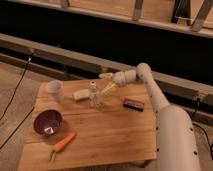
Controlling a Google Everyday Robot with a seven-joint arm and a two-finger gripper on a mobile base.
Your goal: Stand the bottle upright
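Note:
The bottle [93,95] is small, slim and clear, with a white cap. It stands upright on the wooden table [110,132], near the back middle. My gripper [106,90] is just to the right of the bottle, at the height of its upper half, reaching in from the right on the white arm [150,92]. I cannot tell whether it touches the bottle.
A translucent whitish cup [55,90] stands at the back left. A flat pale block [80,94] lies just left of the bottle. A dark flat object [134,104] lies to the right. A purple bowl [47,123] and a carrot [63,144] are at the front left.

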